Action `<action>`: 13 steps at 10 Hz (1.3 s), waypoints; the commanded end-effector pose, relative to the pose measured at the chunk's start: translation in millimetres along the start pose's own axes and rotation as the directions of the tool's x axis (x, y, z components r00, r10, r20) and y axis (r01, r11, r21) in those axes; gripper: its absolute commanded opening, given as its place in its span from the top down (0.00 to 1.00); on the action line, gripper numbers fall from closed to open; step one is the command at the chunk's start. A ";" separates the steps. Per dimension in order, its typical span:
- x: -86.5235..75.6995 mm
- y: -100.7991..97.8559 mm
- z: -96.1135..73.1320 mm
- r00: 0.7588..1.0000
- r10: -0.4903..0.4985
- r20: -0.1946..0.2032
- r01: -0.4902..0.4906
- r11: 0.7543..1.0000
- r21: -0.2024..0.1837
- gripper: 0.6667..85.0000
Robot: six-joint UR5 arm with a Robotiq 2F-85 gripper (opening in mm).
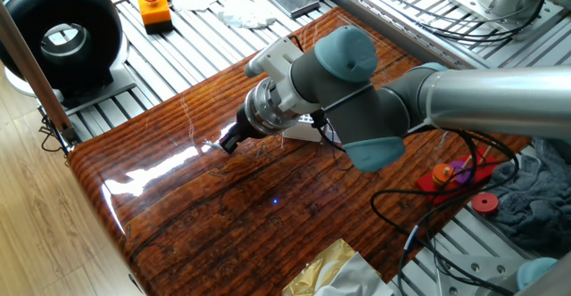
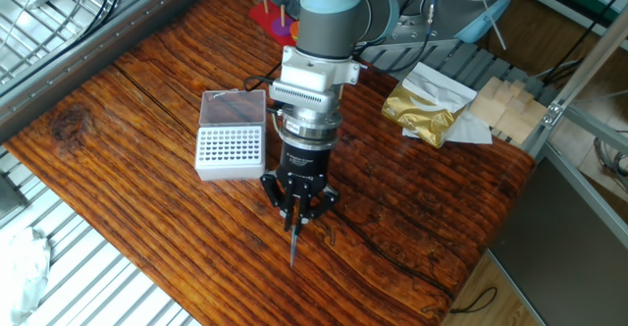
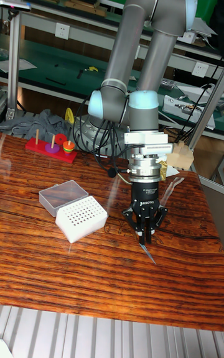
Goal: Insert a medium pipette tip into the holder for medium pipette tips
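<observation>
Hand (image 2: 295, 218) points slantwise down at the table (image 2: 147, 100), fingers drawn close around the top end of the pipette tip (image 2: 292, 247); whether they actually pinch it can't be told. The tip lies flat on the wood, its thin end pointing away from the hand toward the table edge. The holder (image 3: 81, 219) sits nearby to the side, lid (image 3: 62, 195) swung open and lying flat behind it, hole grid exposed. Step in hand looks like the pickup. To do it well: close squarely on the wide end, not the taper, lift slowly, then bring the tip upright before moving over a hole. Tip is slender, translucent greyish, tapered, likely light and slippery. Table is glossy, ridged reddish wood with glare. Holder is a white plastic block; lid is clear.
</observation>
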State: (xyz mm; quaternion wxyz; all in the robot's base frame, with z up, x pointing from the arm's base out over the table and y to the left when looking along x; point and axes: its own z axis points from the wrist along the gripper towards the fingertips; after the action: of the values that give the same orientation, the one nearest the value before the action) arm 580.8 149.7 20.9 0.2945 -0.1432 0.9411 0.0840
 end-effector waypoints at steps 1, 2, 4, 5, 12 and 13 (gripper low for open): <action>1.5 -1.6 1.6 1.000 0.007 0.013 -0.007 1.000 0.001 0.74; -0.2 1.6 3.5 1.000 0.009 0.019 -0.009 1.000 -0.001 0.74; -1.5 5.4 7.1 1.000 0.013 0.023 -0.013 1.000 0.002 0.74; -2.4 5.6 7.2 1.000 0.012 0.026 -0.012 1.000 0.002 0.73; -10.7 -3.3 5.0 0.998 -0.018 0.065 0.017 1.000 0.017 0.68; -10.2 -3.5 5.2 0.998 -0.019 0.063 0.018 1.000 0.018 0.68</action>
State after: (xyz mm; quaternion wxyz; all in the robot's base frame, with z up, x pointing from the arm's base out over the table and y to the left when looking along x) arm 588.3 154.1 18.4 0.3176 -0.1511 0.9328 0.0782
